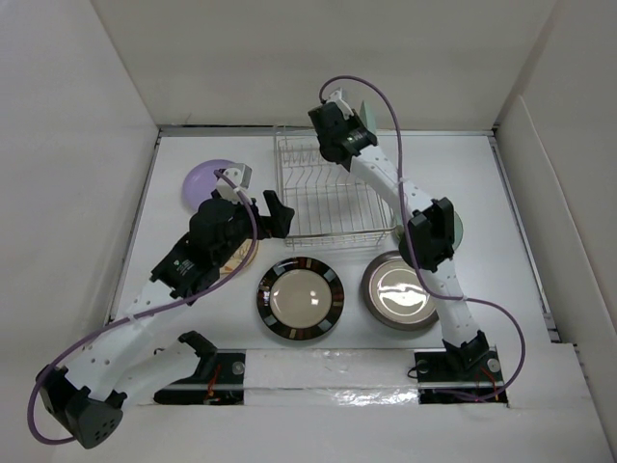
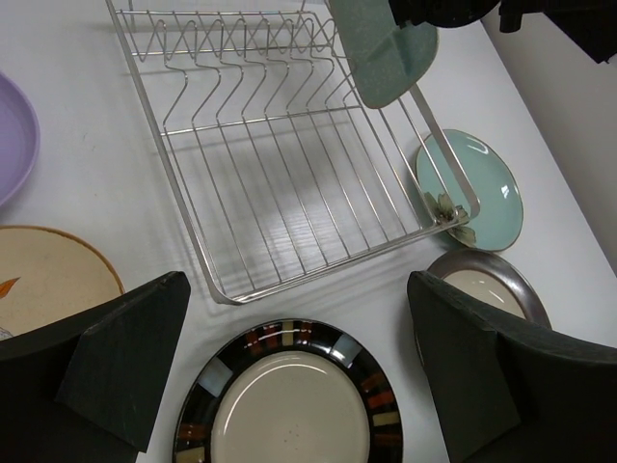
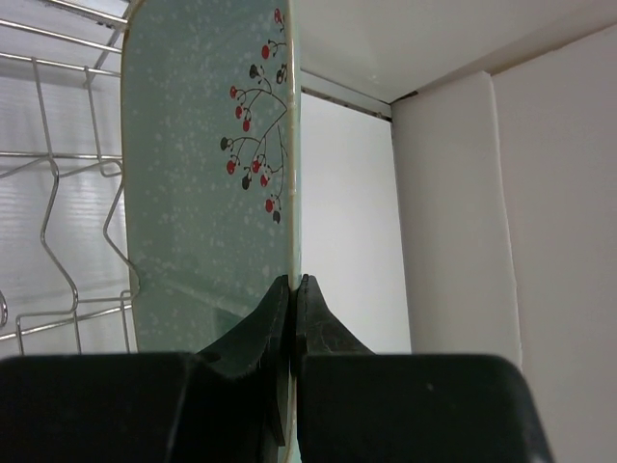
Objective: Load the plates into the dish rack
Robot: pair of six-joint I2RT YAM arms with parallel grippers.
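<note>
Wide-apart black fingers (image 2: 125,367) of the left gripper (image 2: 297,285) fill the bottom of the left wrist view and hold nothing. At far left this view shows the lavender plate (image 2: 14,135) and the tan plate (image 2: 48,280), which the left arm mostly hides from overhead. Between the fingers lies the black-rimmed plate (image 2: 289,405), with a narrow strip of bare table (image 2: 96,193) between it and the near rim of the rack (image 2: 183,207). The rack's tine rows stand open. To the right lie the grey-brown plate (image 2: 487,280) and the glossy green plate (image 2: 482,183), just beside the rack's near right corner. From overhead the right arm covers most of the green one. The right gripper (image 3: 292,285) is clamped on the rim of the speckled plate (image 3: 193,193), which it holds on edge over the rack's far right corner. Only its wrist view shows the plate's red-berry sprig. Open white table lies on that plate's right.
</note>
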